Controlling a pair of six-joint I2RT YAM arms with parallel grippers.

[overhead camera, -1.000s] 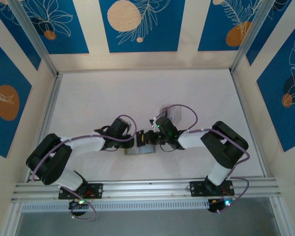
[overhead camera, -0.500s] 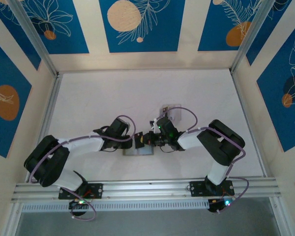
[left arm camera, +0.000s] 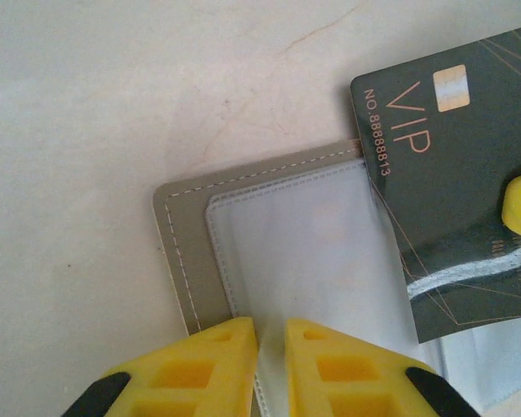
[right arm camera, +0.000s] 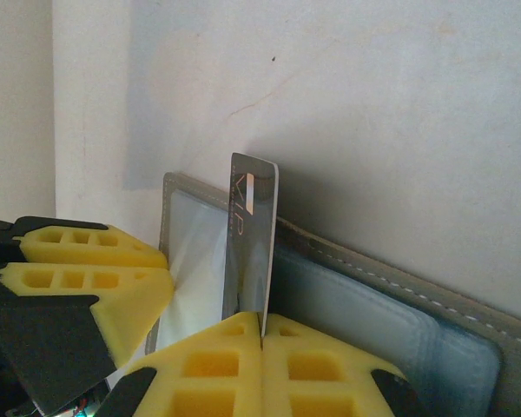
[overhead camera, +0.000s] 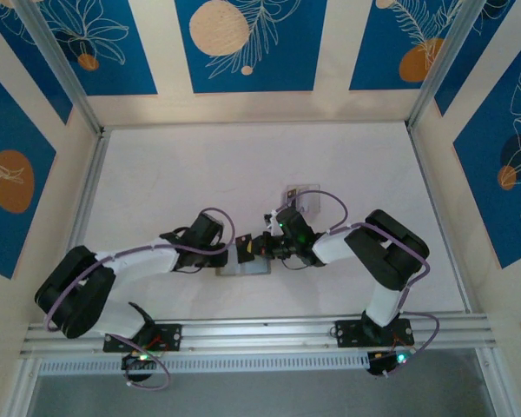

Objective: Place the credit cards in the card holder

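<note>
Card holder (overhead camera: pixel 243 268): grey, lying open and flat on the white table (overhead camera: pixel 174 174), near centre, between the two grippers. Left gripper (left arm camera: pixel 270 347): jaws almost together, over the edge of the holder's clear inner sleeve, holding nothing. Credit card (left arm camera: pixel 451 200): dark, marked VIP, overlapping the holder's right side, clamped in the fully closed right gripper (right arm camera: pixel 262 326).
</note>
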